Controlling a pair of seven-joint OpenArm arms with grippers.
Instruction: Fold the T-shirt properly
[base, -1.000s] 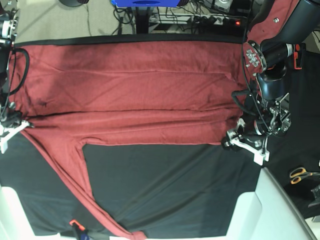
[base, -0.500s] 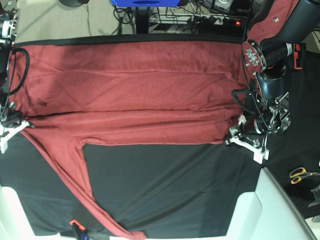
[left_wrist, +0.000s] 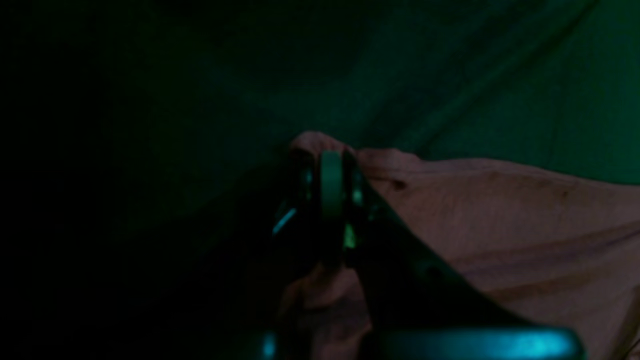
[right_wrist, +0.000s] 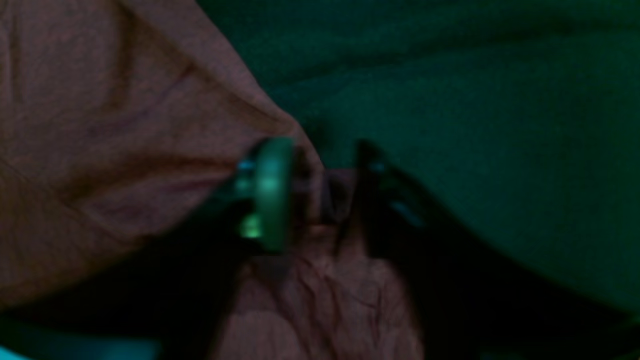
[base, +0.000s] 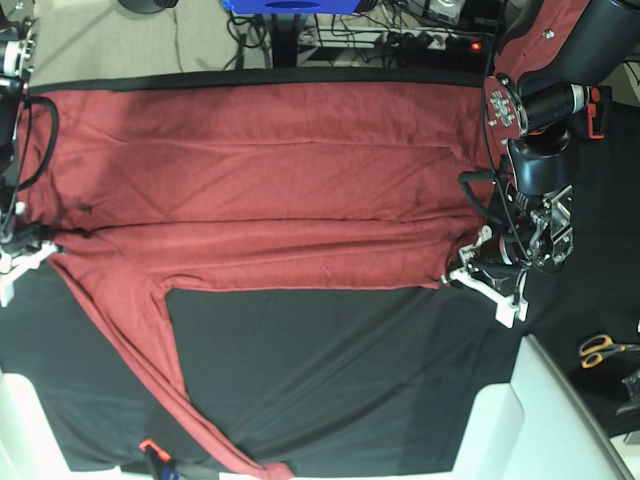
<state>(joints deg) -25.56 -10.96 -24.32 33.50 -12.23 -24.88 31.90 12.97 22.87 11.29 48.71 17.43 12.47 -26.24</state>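
The left gripper (base: 470, 272) is clenched on the thin brick-red knit T-shirt (base: 260, 190), whose long axis runs away toward the right gripper (right_wrist: 315, 195) (jaws apart, cloth between).

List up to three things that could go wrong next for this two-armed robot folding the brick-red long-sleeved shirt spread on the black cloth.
1. The left gripper pinches only a small bunch at the edge of the brick-red knit T-shirt; thin fabric could slip out when lifted.
2. The right gripper has its jaws apart around the fabric; if it lifts like this, that corner may stay behind and the fold skew.
3. One long sleeve trails across the black cloth and may drag or bunch.
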